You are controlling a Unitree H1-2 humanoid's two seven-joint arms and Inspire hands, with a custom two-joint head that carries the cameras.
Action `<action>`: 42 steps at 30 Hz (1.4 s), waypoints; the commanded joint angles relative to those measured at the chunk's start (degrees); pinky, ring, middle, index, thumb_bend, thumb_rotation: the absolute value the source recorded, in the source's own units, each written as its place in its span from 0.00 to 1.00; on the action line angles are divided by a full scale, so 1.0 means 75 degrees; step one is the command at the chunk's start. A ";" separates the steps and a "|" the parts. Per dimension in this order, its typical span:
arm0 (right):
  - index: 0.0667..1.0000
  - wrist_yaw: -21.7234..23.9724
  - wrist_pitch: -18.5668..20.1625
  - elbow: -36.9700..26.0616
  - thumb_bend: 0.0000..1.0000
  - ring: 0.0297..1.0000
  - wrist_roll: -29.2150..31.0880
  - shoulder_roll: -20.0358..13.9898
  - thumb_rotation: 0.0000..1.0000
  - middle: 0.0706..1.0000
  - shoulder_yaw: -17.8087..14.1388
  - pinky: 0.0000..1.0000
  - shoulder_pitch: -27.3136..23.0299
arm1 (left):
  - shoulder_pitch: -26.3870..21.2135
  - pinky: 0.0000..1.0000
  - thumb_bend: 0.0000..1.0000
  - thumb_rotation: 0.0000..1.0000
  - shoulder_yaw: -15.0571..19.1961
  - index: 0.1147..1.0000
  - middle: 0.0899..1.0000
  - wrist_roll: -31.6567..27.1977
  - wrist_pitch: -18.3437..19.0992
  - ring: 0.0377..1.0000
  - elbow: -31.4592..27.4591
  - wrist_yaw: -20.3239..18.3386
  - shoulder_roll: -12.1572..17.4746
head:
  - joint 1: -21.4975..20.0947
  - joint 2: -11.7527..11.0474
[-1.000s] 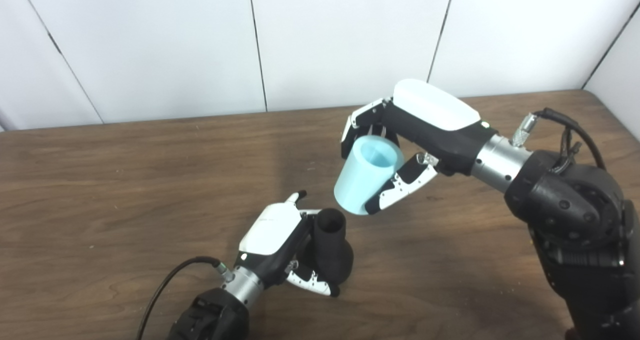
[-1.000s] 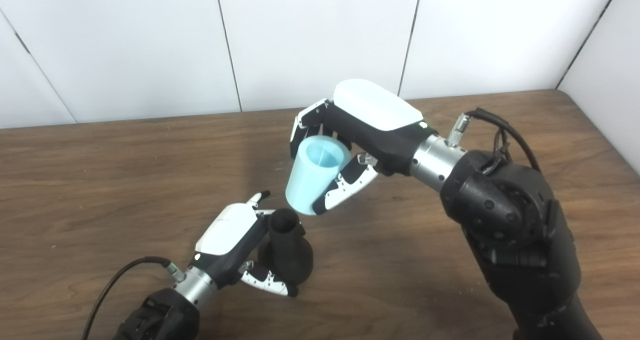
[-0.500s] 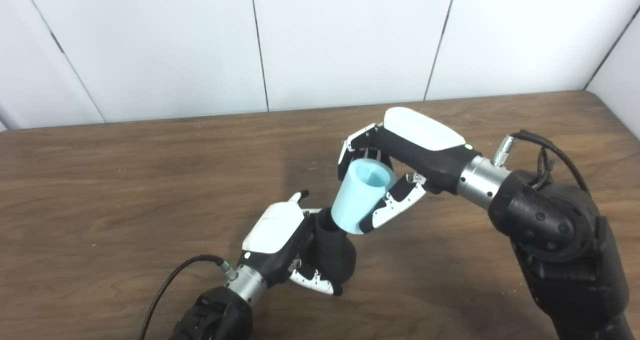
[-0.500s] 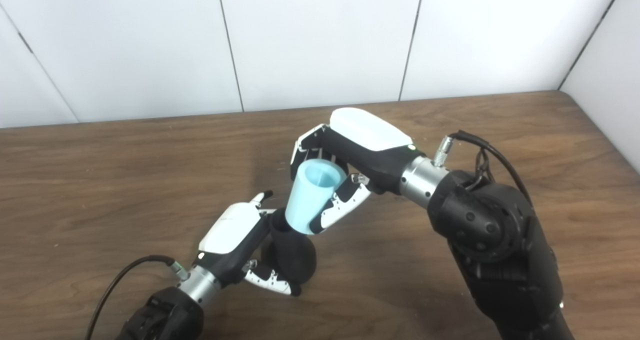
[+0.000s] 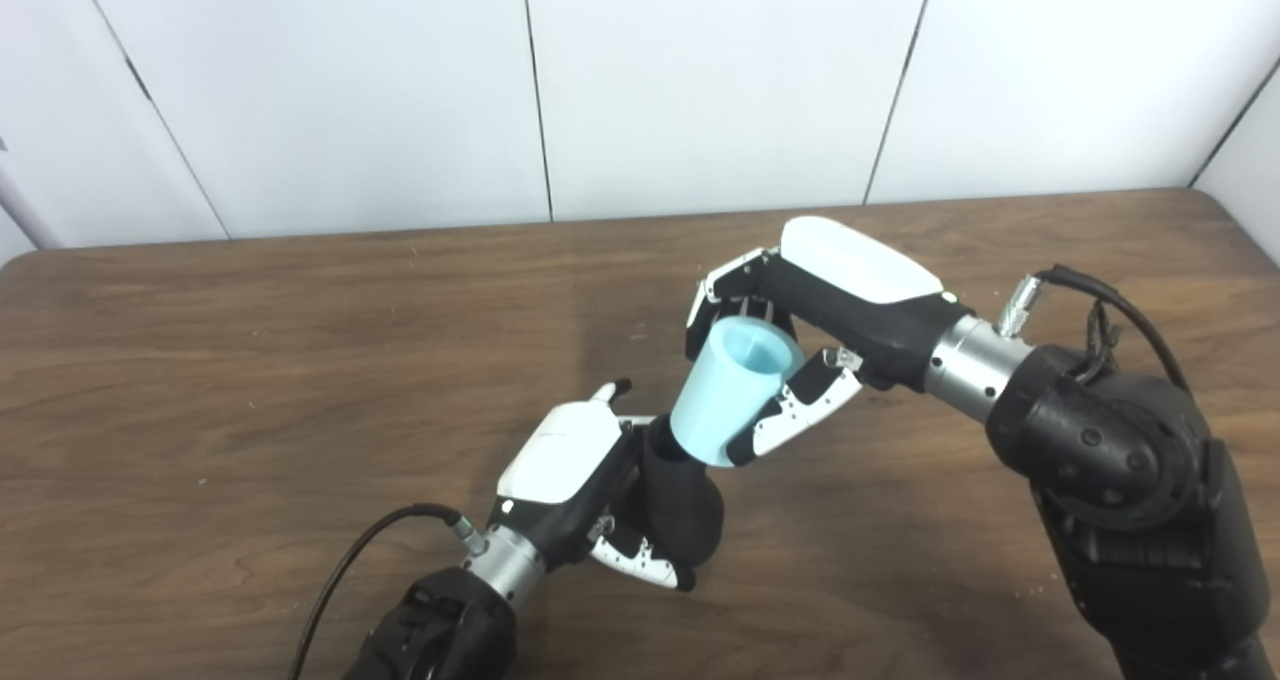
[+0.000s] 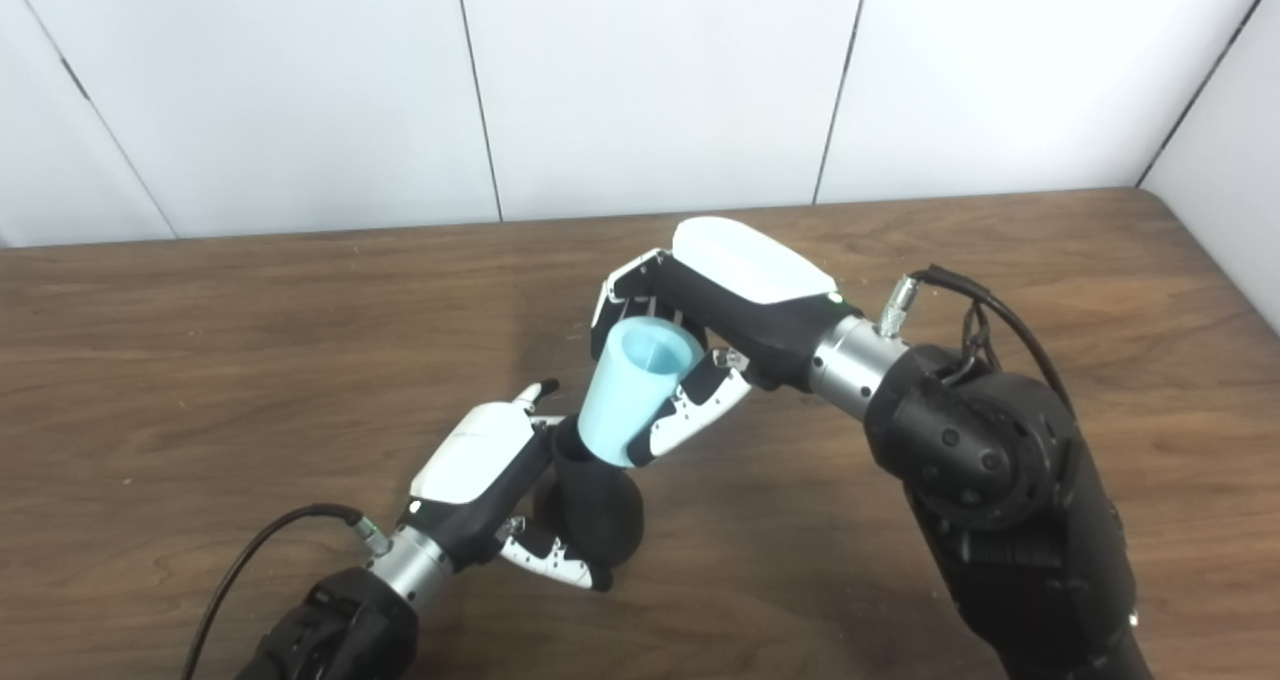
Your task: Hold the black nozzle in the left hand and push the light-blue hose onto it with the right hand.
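Left hand low on wooden table, wrapped around black nozzle; nozzle upright, bulbous base down, neck up. Light-blue hose, short tapered sleeve, tilted, lower end meeting nozzle neck; how deep it sits, cannot tell. Right hand clasped around hose, thumb below, fingers behind. Judgement: grasps and alignment done; final push to seat hose left.

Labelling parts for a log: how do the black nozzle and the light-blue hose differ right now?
The black nozzle is dark, bulges at its base, and sits low in the left hand. The light-blue hose is pale, tapers downward, and is held above it by the right hand, its narrow end meeting the nozzle's top. Both are hollow, tilted and gripped.
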 commanded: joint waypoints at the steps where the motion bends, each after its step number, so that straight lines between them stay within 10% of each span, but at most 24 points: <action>1: 0.48 0.0028 0.0033 -0.0248 0.50 0.40 0.0066 0.0005 0.00 0.48 -0.0225 0.30 -0.0442 | 0.0221 1.00 0.50 0.00 -0.0268 0.42 0.37 0.0053 0.0150 0.49 0.0495 -0.0537 0.0009 | -0.0007 0.0019; 42: 0.48 -0.0354 0.0014 -0.0001 0.50 0.41 -0.0248 -0.0032 0.00 0.48 0.0534 0.31 -0.0420 | 0.0168 1.00 0.50 0.00 -0.0293 0.43 0.39 0.0064 0.0196 0.45 0.0592 -0.0566 -0.0066 | 0.0116 0.0095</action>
